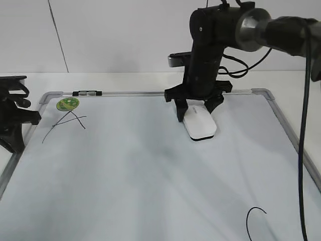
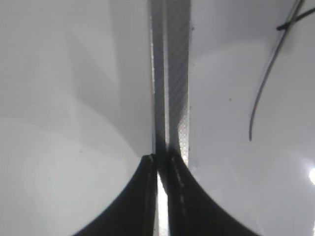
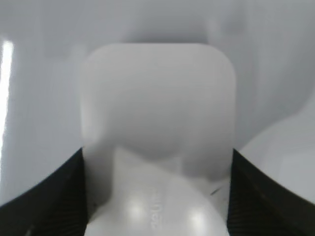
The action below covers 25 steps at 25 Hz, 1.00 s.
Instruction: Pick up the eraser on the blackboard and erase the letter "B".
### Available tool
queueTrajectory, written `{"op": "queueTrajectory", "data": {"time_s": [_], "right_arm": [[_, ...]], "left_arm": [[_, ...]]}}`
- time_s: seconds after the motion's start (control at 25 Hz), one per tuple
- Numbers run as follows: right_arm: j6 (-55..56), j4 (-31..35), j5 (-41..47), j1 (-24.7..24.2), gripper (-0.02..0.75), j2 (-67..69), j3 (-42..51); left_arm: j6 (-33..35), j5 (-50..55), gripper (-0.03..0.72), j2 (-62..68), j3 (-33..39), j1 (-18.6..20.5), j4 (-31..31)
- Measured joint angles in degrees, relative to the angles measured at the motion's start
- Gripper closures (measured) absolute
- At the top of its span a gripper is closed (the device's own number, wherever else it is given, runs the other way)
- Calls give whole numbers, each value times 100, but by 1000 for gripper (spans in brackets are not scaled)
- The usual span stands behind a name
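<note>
The white eraser (image 1: 200,125) lies on the blackboard (image 1: 140,181) near its far edge, right of the middle. My right gripper (image 1: 196,111) comes down on the eraser's far end with a finger against each long side. In the right wrist view the eraser (image 3: 157,113) fills the gap between the fingers of the right gripper (image 3: 156,196). No letter "B" shows; the eraser and arm hide the board beneath them. My left gripper (image 1: 14,123) is shut and empty at the board's left edge, and its left wrist view (image 2: 160,162) shows it over the grey frame (image 2: 170,73).
A scrawled "A" (image 1: 65,123) and a round green magnet (image 1: 67,104) are at the board's far left. Part of the "A" shows in the left wrist view (image 2: 266,83). A curved "C" (image 1: 253,221) is at the near right. A black clip (image 1: 86,93) sits on the far frame.
</note>
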Motion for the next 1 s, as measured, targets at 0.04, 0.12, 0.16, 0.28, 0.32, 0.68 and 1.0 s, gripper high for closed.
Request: {"op": "queueTrajectory", "data": {"time_s": [0.04,0.12,0.16,0.28,0.32,0.68,1.0], "right_arm": [[-15,-29,0,47,204,0,0],[-48,-40,0,269,204,0,0],[-76,-40,0,419,204,0,0],[-115,-11,0,924,204,0,0],[-117,-5,0,1093,204,0,0],[-274,41,0,2495,204,0,0],[-327,-86,-3,2396,204,4,0]], "left_arm": [[0,0,668,0,0,0,0],[0,13,668,0,0,0,0],[0,13,668,0,0,0,0],[0,15,668,0,-11,0,0],[0,15,668,0,-11,0,0],[0,15,668,0,-11,0,0],[0,37,669,0,-11,0,0]]}}
